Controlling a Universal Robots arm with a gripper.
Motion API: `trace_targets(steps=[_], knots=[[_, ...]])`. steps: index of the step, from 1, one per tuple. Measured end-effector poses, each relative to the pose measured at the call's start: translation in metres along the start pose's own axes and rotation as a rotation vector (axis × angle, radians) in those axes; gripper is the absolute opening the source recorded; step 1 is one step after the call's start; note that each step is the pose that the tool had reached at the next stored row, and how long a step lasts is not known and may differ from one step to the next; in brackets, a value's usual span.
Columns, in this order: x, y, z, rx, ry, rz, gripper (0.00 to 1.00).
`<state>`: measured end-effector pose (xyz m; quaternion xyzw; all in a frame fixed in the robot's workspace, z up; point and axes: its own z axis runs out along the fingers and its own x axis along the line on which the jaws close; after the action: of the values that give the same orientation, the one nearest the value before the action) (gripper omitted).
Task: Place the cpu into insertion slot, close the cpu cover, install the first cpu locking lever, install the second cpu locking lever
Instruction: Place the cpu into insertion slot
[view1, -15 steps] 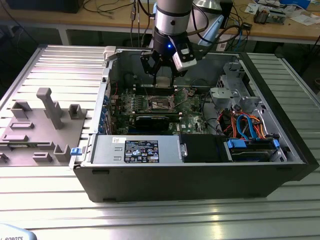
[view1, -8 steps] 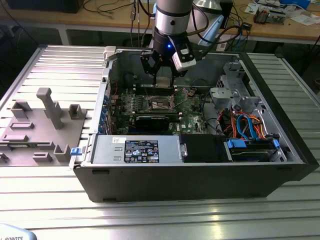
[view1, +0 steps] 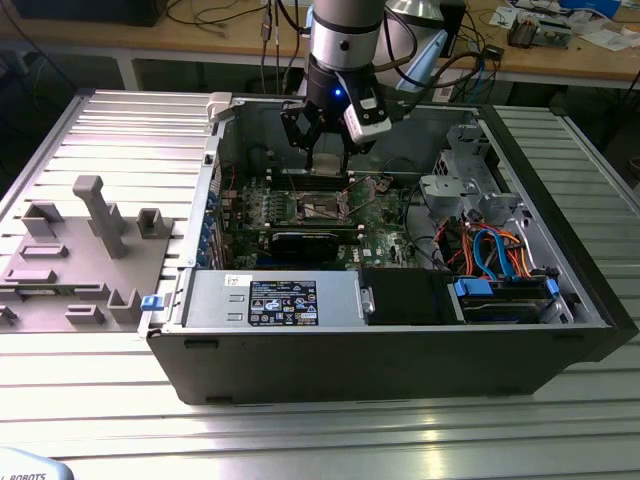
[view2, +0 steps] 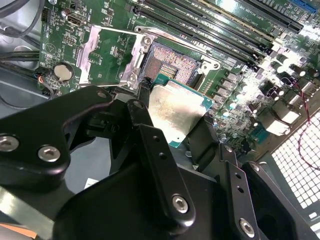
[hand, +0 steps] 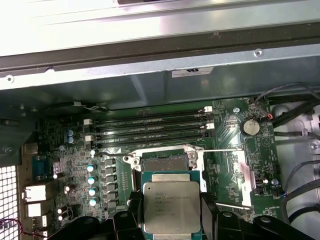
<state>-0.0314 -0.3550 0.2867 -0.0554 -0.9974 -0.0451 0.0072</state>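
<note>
CPU, metal top facing the camera, clamped by two opposite edges in the gripper and held level near the bare insertion slot. The cpu cover lies swung aside, leaving the socket contacts exposed.

In the first wrist view I cannot see the side of the insertion slot that lies behind the cpu. The cpu's edge farthest from the slot is cut off by the picture's border. In the second wrist view the gripper and its black body hide the cpu's corner away from the slot. In the exterior view the cpu above the slot is too small for me to judge its tilt.
</note>
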Motion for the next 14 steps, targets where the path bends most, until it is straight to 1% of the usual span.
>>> trace_targets(steps=[14], knots=[[0.0,0.0,0.0004,-0.0005,-0.0025,0.028,0.55]])
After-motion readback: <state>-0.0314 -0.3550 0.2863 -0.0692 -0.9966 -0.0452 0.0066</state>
